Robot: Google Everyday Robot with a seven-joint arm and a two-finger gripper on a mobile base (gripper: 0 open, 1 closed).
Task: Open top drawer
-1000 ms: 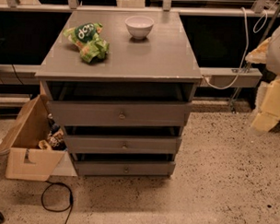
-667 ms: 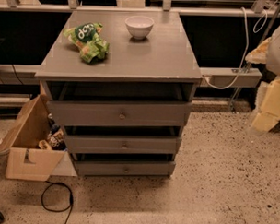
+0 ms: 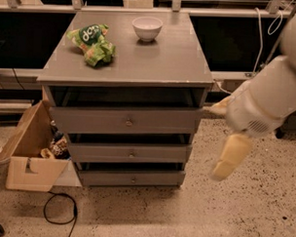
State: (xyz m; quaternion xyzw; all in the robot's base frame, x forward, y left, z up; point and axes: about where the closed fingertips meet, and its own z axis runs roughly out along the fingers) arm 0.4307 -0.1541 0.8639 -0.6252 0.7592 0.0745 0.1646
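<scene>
The top drawer (image 3: 89, 121) is the widest grey front of three in a grey cabinet, with a small round metal knob (image 3: 129, 122) at its centre. Its front sits level with the cabinet face, below a dark gap. My gripper (image 3: 224, 135) hangs at the right of the cabinet, about level with the top drawer and clear of it. Its cream fingers (image 3: 230, 157) are spread apart and hold nothing. The white arm (image 3: 273, 95) reaches in from the upper right.
Two shallower drawers (image 3: 98, 151) (image 3: 102, 177) lie below. On the cabinet top (image 3: 160, 57) are a white bowl (image 3: 147, 28) and a green snack bag (image 3: 92, 43). An open cardboard box (image 3: 32, 158) stands at the left. A black cable (image 3: 59, 212) lies on the speckled floor.
The arm and gripper have swung left and down, closer to the cabinet's right side. The view has not moved. The drawers have not moved.
</scene>
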